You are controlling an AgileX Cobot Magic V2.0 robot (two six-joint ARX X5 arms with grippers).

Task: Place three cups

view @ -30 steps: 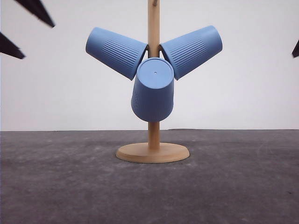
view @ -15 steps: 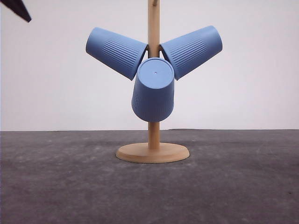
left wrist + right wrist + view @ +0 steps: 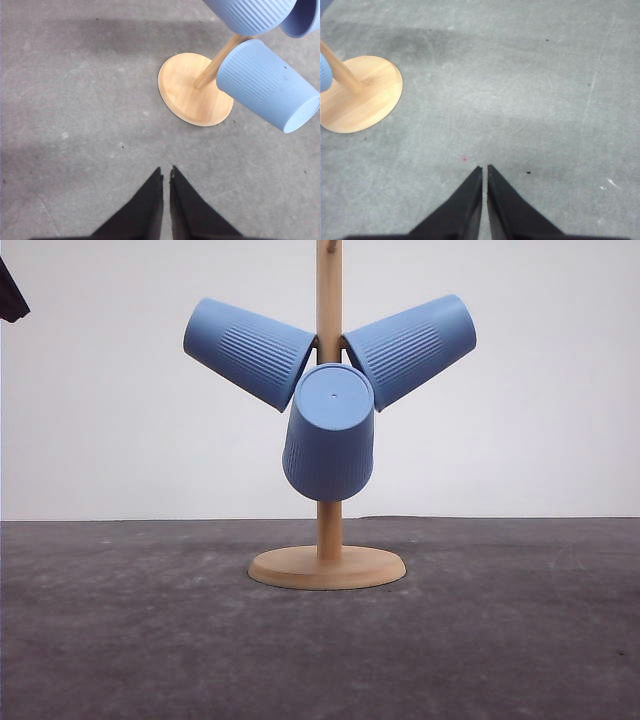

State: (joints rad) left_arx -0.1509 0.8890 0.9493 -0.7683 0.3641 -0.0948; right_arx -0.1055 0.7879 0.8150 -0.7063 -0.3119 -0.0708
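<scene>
All three cups [image 3: 329,390] are hung on the wooden stand [image 3: 328,565]. Left end effector [image 3: 166,172] and right end effector [image 3: 484,169] are pinched together, empty, above bench [image 3: 120,640]. Placing judged done; only retraction is needed.

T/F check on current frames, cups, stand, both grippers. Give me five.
1. All three cups hang on the wooden stand. True: left cup, right cup and middle cup are all up.
2. One cup sits on the table. False: none does.
3. The left gripper is shut and empty. True.
4. The right gripper holds a cup. False: it is shut on nothing, above bare table.
5. The middle cup's base faces the front camera. True.
</scene>
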